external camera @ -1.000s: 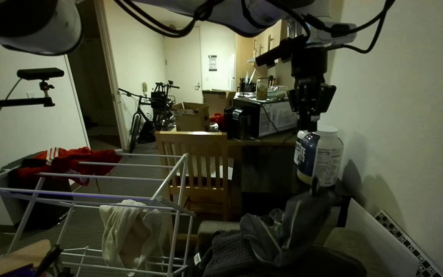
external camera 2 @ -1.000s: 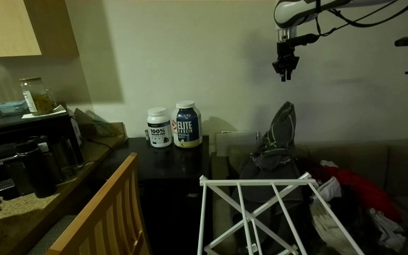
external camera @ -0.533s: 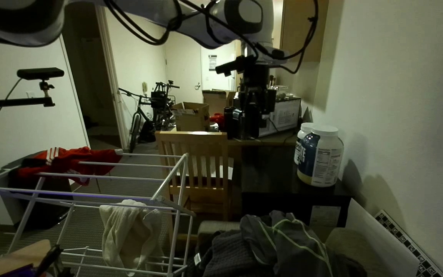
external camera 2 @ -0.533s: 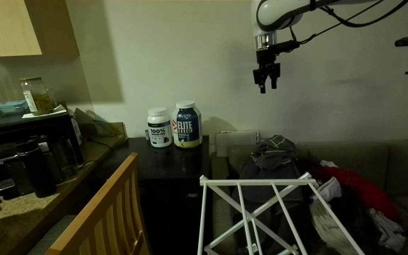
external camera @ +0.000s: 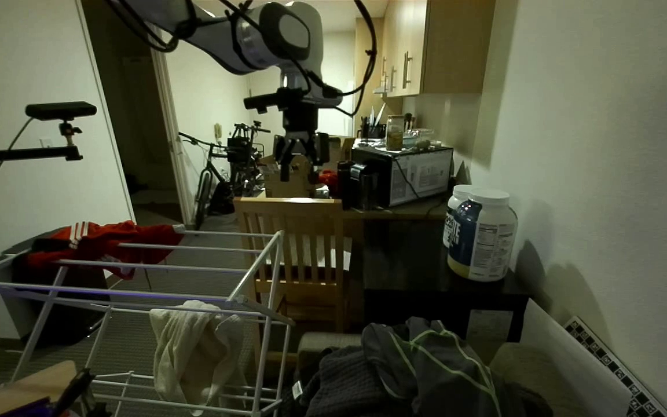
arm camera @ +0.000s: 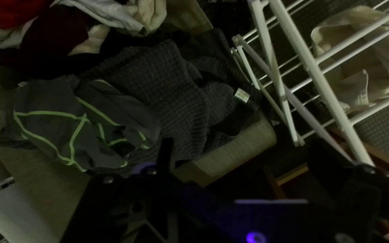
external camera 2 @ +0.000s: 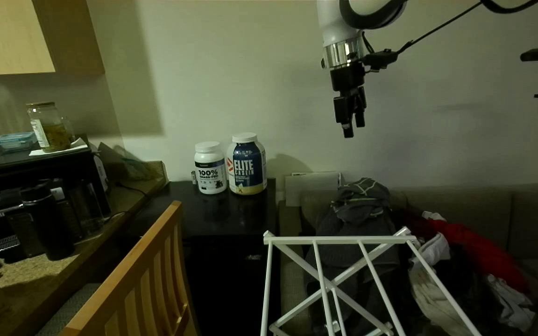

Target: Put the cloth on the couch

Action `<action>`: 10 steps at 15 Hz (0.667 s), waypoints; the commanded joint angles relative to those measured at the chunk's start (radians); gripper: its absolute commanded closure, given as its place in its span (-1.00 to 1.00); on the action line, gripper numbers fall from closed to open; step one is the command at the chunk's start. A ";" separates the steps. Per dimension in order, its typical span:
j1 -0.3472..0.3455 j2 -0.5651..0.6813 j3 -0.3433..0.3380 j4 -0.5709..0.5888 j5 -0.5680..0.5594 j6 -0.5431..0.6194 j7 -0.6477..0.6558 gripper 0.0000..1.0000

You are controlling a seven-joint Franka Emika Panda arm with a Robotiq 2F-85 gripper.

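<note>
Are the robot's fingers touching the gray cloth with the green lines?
Apart. In an exterior view, the fingers hang higher than the gray cloth, with wall showing between them.

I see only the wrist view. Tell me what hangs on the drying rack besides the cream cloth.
Observer: In an exterior view, a red garment is draped over the drying rack.
Operator: Next, report what stands past the end of the couch.
Observer: A white tub and a blue-labeled tub, side by side on a black surface.
Operator: Check the gripper from the side.
Observer: Both exterior views show it in the air, higher than the gray cloth.
</note>
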 commanded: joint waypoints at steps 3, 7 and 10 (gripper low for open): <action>0.045 -0.238 0.076 -0.324 -0.014 0.059 -0.114 -1.00; 0.082 -0.370 0.125 -0.485 -0.001 0.084 -0.159 -1.00; 0.118 -0.470 0.160 -0.598 0.010 0.121 -0.173 -1.00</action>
